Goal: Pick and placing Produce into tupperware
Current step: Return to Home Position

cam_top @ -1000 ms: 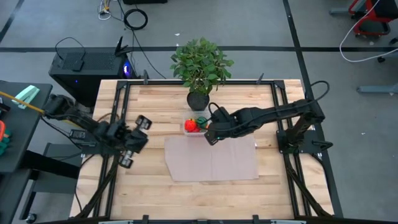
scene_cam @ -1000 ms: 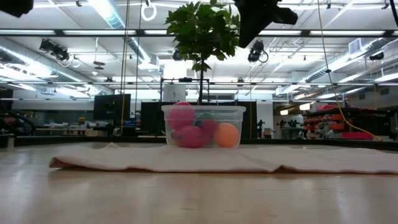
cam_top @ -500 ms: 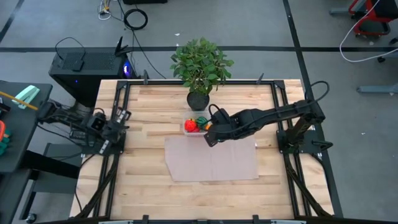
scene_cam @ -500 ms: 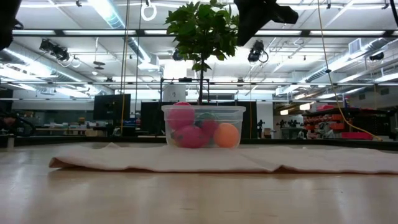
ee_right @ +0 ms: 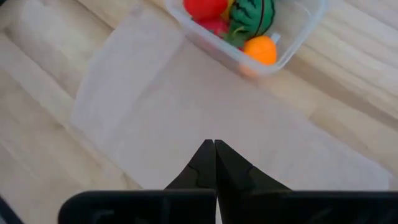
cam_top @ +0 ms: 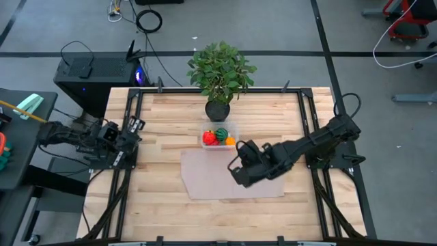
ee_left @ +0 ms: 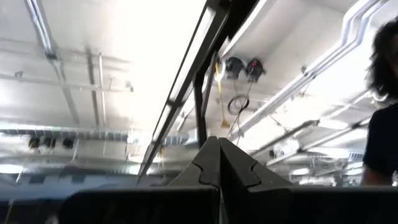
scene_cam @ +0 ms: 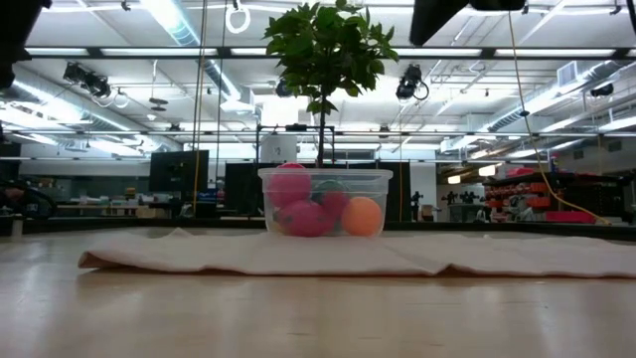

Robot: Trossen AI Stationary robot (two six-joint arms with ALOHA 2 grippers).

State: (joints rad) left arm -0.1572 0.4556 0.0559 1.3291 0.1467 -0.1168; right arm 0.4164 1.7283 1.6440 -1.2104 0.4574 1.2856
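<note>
The clear tupperware point(cam_top: 218, 136) stands on the wood just beyond the mat's far edge, also seen in the low view point(scene_cam: 325, 202). Inside it lies the produce: a red piece point(cam_top: 209, 137), a dark green one point(ee_right: 252, 14) and an orange one point(ee_right: 261, 50). My right gripper point(ee_right: 214, 144) is shut with nothing in it. It hangs above the mat point(cam_top: 232, 174), on the near side of the tupperware point(ee_right: 249, 37), and points slantwise down. My left gripper point(ee_left: 218, 142) is shut too, drawn back at the table's left edge point(cam_top: 130, 130) and pointing up at the ceiling.
A leafy potted plant point(cam_top: 220, 72) stands right behind the tupperware at the table's far edge. The flat pale pinkish mat point(scene_cam: 348, 257) covers the table's middle. Black frame rails point(cam_top: 130, 171) run along both sides of the table. Bare wood lies near and left of the mat.
My right gripper has swung from over the tupperware toward the table's near edge and now hangs over the mat, still shut. My left gripper has drawn back toward the table's left edge. The produce and tupperware have stayed put.
</note>
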